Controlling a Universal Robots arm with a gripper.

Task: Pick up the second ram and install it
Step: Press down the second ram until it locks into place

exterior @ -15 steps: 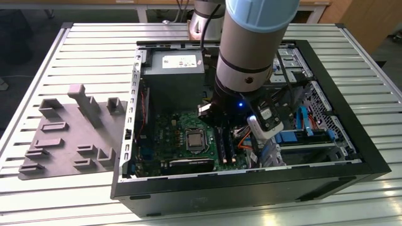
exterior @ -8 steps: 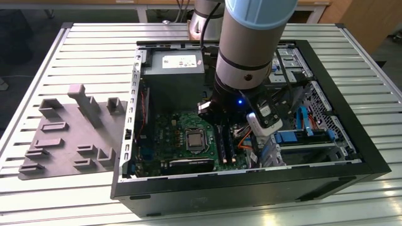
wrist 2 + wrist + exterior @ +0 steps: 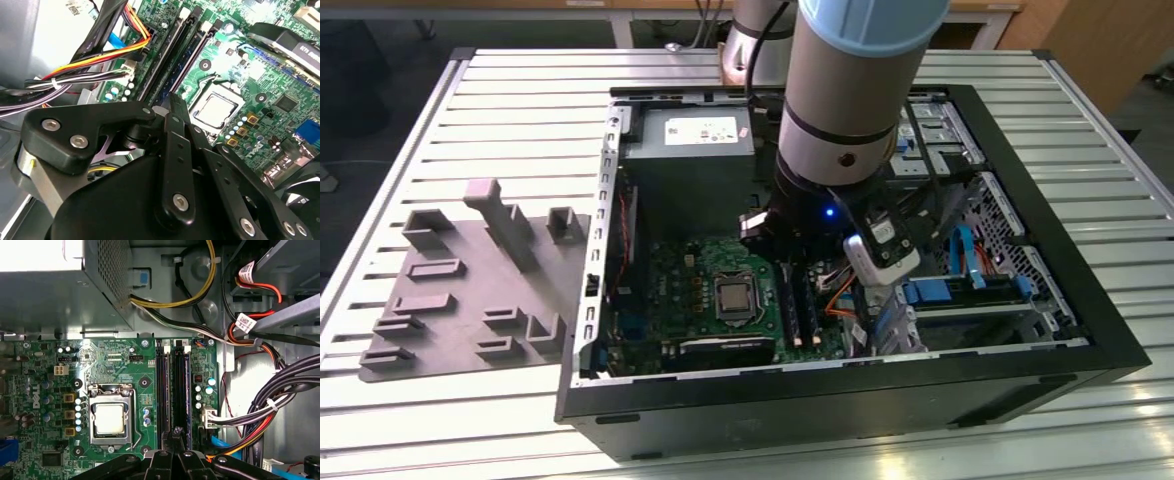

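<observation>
- Right now, you are hanging the black multi-link gripper (image 3: 172,102) low inside the open black metal computer case (image 3: 1067,330), just above the long black memory slot rails (image 3: 172,385) of the green motherboard (image 3: 125,360).
- You are keeping the jaws drawn together at their tips, and nothing is showing between them, so they look to be holding nothing.
- In the second wrist view, the second ram (image 3: 182,67), a thin dark blue-green memory stick, is lying edge-up in a slot rail that starts right at the fingertips and runs straight away from them.
- Its long axis is following the rail, so the stick is stretching ahead of the jaws, with its near end just under the tips.
- Whether the tips are touching its top edge, and whether it is sitting fully home, I cannot tell.
- To one side of the jaws the square silver processor socket (image 3: 110,418) is sitting near the rails; to the other, the bundled black, red and yellow cables (image 3: 270,405) are crowding close.
- As for containers, the case is holding the motherboard and cables, while the grey plastic tray with upright blocks (image 3: 467,290) is lying outside it, well apart from the jaws, on the exterior view's left.
</observation>
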